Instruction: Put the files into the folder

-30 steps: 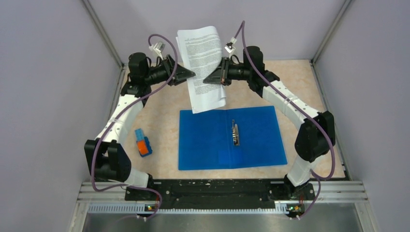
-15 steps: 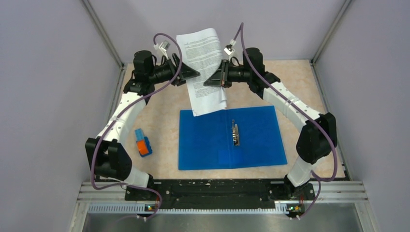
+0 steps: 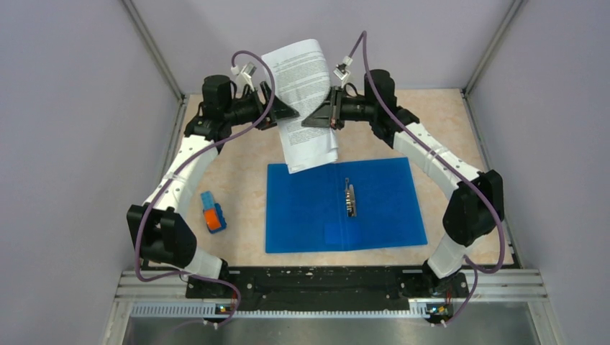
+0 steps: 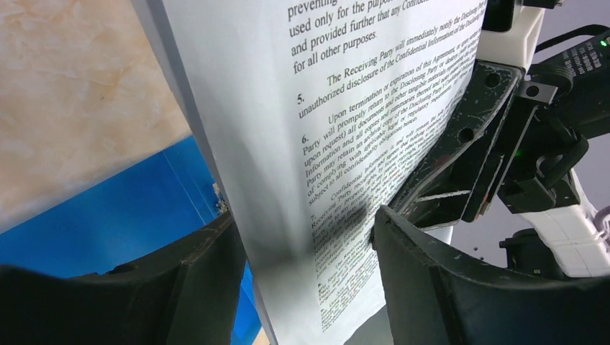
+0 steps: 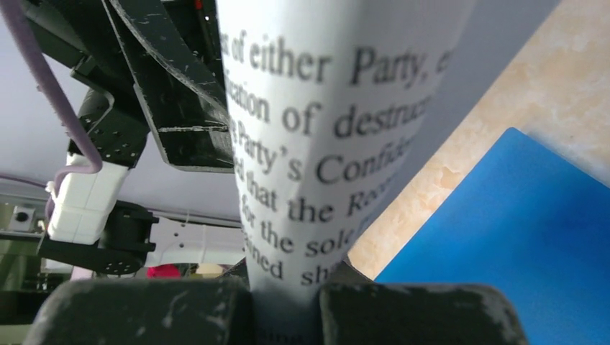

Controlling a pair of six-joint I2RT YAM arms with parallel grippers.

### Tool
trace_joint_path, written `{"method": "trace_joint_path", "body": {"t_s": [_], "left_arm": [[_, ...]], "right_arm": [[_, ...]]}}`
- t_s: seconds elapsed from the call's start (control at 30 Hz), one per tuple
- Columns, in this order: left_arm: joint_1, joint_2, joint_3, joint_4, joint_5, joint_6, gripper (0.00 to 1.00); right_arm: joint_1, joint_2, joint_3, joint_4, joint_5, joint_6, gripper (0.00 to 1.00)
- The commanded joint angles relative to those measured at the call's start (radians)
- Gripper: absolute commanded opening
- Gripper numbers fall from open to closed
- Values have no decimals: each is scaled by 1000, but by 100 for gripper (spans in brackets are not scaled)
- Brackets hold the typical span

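Note:
The files are a stack of white printed sheets held upright in the air above the folder's far left corner. My right gripper is shut on their right edge; the right wrist view shows the sheets pinched between the fingers. My left gripper is open, its jaws spread around the sheets' left edge, with the paper in the gap. The blue folder lies open and flat on the table, its metal clip in the middle. It also shows in the left wrist view and the right wrist view.
A small orange-and-blue block lies on the table left of the folder. Grey walls enclose the table on the left, right and far sides. The arm bases sit on the black rail at the near edge.
The left arm has shifted a little to the right, its jaws now wider around the sheets. The sheets' top has tilted slightly. The right arm and folder have hardly moved.

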Motion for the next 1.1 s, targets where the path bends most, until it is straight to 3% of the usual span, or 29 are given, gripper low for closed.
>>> {"method": "trace_joint_path", "body": {"t_s": [0.0, 0.2, 0.5, 0.67, 0.87, 1.07], "left_arm": [[15, -14, 14, 107, 83, -37, 70], [53, -47, -49, 292, 162, -183, 72], [55, -95, -64, 419, 198, -313, 56], [56, -104, -59, 424, 202, -328, 54], [52, -108, -27, 289, 167, -235, 67], [53, -124, 34, 89, 97, -89, 71]], "right_arm": [[6, -62, 17, 100, -42, 43, 0], [-12, -64, -3, 83, -28, 28, 0], [-19, -56, -18, 73, -23, 2, 0], [-19, -59, -17, 99, -48, 17, 0], [-20, -64, -17, 198, -113, 95, 0], [-21, -64, -7, 230, -137, 129, 0]]}}
